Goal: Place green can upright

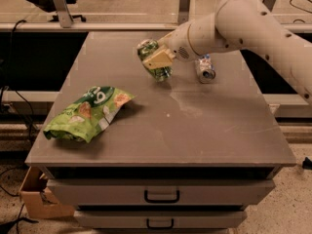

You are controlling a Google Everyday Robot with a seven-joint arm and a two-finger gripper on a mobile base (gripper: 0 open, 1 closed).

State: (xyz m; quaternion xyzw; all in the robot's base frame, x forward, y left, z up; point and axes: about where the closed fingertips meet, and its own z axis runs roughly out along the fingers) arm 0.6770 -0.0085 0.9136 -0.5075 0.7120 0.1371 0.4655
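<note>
Low at far left, beside the base of the counter (195, 140): a cardboard box (35, 199). Above it, on the front left part of the grey counter top, a crumpled green snack bag (90, 113), lying flat and well apart from everything else.

Toward the middle of the back half: the green can (161, 73), tilted, silver top up and leaning left, lower end down toward the counter surface. Cannot tell whether touching it or just above, with a dark shadow right beneath. Held there by the gripper (155, 60), jaws pinching the green can across its middle, one tan jaw laid over the near side, the other hidden behind. Straight below, under the counter top: two drawers (161, 195) with dark handles.

Just right of the gripper, past the wrist: a silver-white-blue can (205, 68), lying on its side on the counter, one end facing the front, apart from the green can. Farther right, the white arm (253, 23), reaching in from the right edge and sloping down to the gripper.
</note>
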